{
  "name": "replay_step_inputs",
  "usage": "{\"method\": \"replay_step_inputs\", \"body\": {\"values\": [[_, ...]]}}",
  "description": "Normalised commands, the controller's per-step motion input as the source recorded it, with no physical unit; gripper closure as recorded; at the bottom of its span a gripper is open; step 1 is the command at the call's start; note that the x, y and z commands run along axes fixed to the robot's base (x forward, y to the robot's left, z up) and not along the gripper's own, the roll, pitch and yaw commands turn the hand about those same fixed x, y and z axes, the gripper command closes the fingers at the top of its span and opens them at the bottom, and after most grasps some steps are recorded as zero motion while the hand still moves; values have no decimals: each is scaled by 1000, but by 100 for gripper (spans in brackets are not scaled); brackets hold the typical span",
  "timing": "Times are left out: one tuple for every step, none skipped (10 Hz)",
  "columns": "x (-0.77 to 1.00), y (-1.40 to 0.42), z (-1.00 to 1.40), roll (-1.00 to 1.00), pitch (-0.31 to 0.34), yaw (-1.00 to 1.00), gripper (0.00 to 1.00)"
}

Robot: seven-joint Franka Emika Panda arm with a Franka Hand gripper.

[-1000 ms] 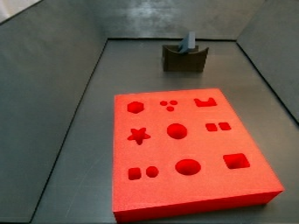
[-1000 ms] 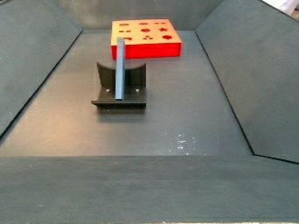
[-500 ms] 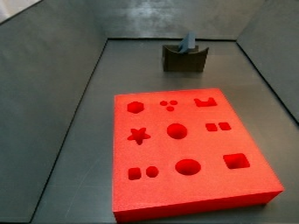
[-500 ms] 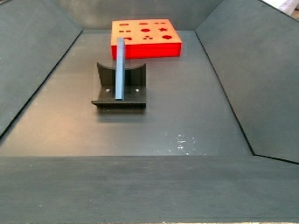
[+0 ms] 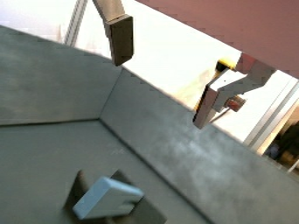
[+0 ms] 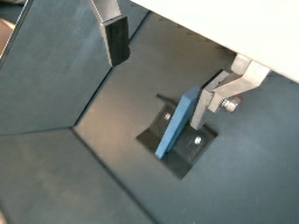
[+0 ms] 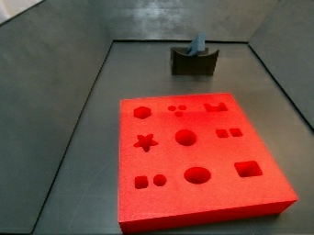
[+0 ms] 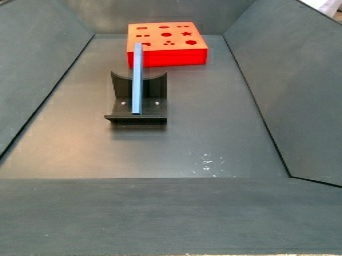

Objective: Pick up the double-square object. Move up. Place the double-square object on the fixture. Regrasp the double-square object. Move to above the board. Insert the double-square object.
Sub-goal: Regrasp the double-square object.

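The double-square object (image 8: 136, 78), a pale blue-grey bar, stands upright in the notch of the dark fixture (image 8: 155, 90). In a side view the object (image 7: 196, 44) pokes out of the fixture (image 7: 193, 62) at the far end of the floor. The red board (image 7: 172, 184) lies apart from the fixture and also shows in a side view (image 8: 174, 58). My gripper (image 6: 159, 91) is open and empty, well above the object (image 6: 177, 127) and fixture (image 6: 191, 156). In a wrist view my gripper (image 5: 162, 87) is far from the object (image 5: 107, 197). The gripper is out of both side views.
Sloped dark grey walls enclose the floor on all sides. A few bright specks lie on the floor (image 8: 205, 160) in front of the fixture.
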Motion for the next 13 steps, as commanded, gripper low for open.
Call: {"method": "replay_step_inputs", "body": {"values": [[113, -52, -10, 819, 205, 222, 0], [114, -55, -12, 643, 177, 240, 0], [116, -57, -14, 413, 131, 254, 0], [114, -54, -8, 311, 110, 258, 0], [101, -42, 1, 200, 59, 248, 0], [89, -51, -10, 169, 14, 232, 0], [88, -53, -6, 162, 0, 212, 0], [31, 39, -1000, 75, -31, 244, 0], [34, 40, -1000, 73, -39, 207, 0], [43, 39, -1000, 72, -78, 169, 0], [53, 35, -1000, 69, -122, 123, 0], [57, 35, -1000, 68, -136, 101, 0], [61, 32, -1000, 70, -144, 48, 0]]}}
